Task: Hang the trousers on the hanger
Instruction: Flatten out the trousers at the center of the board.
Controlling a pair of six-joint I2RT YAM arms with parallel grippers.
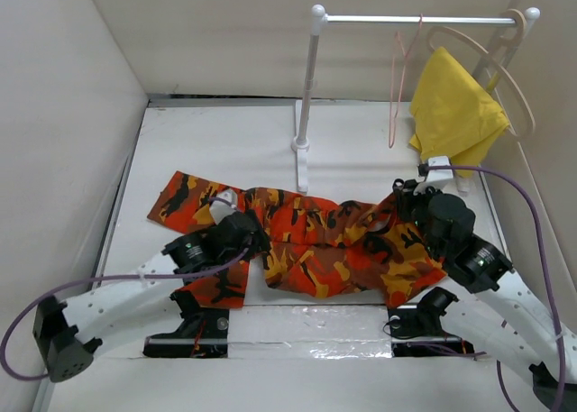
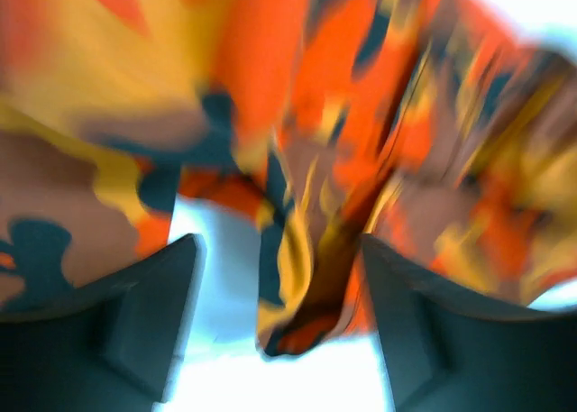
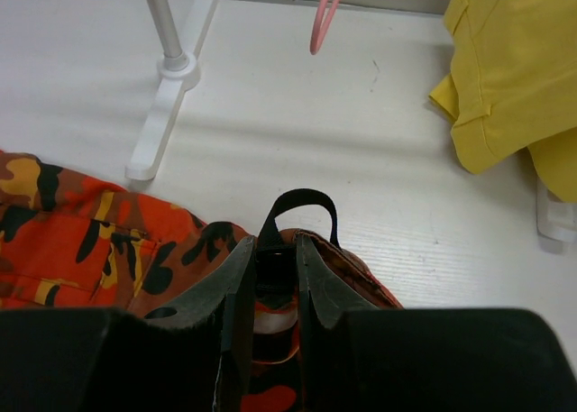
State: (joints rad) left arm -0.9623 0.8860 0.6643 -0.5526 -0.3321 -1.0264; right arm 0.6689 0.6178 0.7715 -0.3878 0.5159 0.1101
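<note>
Trousers [image 3: 81, 241] lie pinched at one end in right end effector [image 3: 275, 250].

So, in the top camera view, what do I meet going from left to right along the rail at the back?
white post → pink hanger → yellow cloth

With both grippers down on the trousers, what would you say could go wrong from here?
1. The right gripper pinches only the edge of the trousers by a black loop; that thin hold may slip when lifted.
2. The left gripper is open around a loose fold in a blurred view, so it may catch one layer or miss.
3. The pink hanger hangs close to the yellow cloth, which the trousers might snag.
</note>
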